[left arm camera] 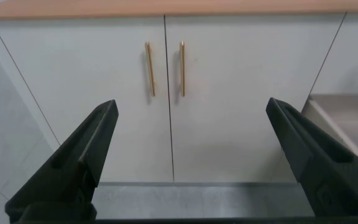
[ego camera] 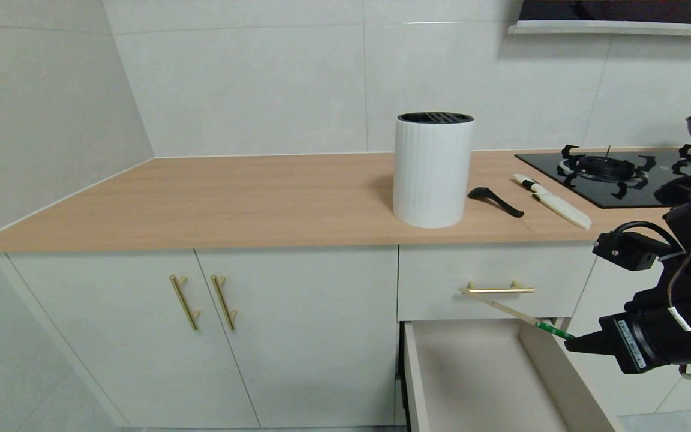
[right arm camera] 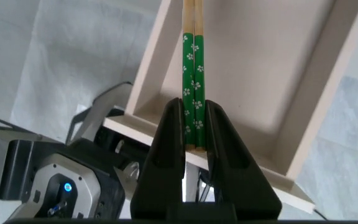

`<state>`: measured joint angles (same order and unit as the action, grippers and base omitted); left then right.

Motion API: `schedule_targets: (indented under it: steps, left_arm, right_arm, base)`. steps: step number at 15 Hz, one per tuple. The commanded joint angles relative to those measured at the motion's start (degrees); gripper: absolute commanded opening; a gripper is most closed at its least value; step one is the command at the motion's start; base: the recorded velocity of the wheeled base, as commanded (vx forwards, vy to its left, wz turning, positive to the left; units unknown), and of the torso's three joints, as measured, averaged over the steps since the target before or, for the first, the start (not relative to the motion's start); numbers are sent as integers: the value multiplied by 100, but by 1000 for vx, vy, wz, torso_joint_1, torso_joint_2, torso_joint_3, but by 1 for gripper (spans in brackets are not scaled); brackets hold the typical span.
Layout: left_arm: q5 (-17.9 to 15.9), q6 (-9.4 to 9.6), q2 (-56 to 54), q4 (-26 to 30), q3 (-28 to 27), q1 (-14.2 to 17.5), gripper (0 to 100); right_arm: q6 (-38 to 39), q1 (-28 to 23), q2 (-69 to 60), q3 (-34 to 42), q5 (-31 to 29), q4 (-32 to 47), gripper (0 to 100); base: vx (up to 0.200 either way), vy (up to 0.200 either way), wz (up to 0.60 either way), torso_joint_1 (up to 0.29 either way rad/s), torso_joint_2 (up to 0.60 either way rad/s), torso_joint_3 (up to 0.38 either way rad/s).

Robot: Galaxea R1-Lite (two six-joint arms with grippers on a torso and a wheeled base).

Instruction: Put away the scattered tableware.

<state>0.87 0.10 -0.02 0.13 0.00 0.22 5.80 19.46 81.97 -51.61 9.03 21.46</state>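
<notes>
Head view: chopsticks are held above the open drawer by the right tool; a knife and, apparently, a spoon lie on the counter. Left wrist view: the left tool is spread apart. Right wrist view: the chopsticks are clamped by their green ends.

On your counter, spoon then knife lie right of the holder; below them, chopsticks hang over the drawer.
</notes>
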Motion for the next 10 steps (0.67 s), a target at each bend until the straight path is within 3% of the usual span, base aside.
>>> schedule_targets:
  steps: [1,10]
  left_arm:
    - [1,-1,2,4,0,4,100]
    - [1,-1,2,4,0,4,100]
  right_arm:
    - [-18,6,74,2,2,-1,0]
    - [-71,32,223,46,-7,-36,0]
  base:
    - [0,0,0,-178,481,300]
    - [0,0,0,-135,459,319]
